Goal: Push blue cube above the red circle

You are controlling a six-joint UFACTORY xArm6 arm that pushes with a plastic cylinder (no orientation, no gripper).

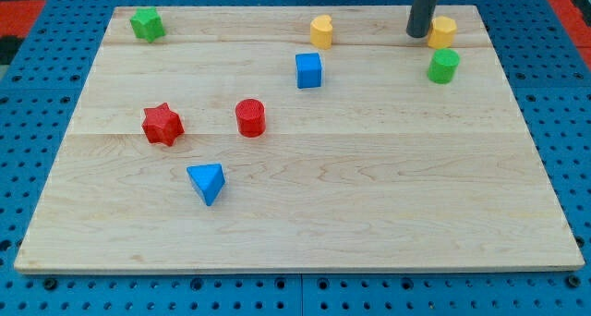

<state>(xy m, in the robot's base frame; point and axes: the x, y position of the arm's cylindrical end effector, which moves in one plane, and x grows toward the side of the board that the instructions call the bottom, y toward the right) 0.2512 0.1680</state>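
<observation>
You've got eight blocks on the wooden board (305, 214), none touching. Count by colour: two blue, two red, two green, two yellow minus nothing odd, so that's eight? No, recount gives eight: blue cube (308, 70), blue triangle (207, 182), red circle (250, 117), red star (162, 124), green star (146, 24), green cylinder (443, 66), and two yellow blocks, one (320, 30) near top centre and one (442, 31) at top right. Eight total, two per colour.

Your blue cube sits up and to the view's right of the red circle, near it but apart, just below the top-centre yellow block. Red star is just left of the red circle. Blue triangle is below and left of the circle, toward the view's bottom.

No containers here, just the flat board on a blue pegboard surface (37, 94); nothing is stacked or held in anything.

End effector is a plain dark rod, no jaws to open or close. My tip (419, 34) is at the view's top right, just beside the left side of the top-right yellow block; you can't tell if it touches. It's well apart from the blue cube, which lies to its lower left
</observation>
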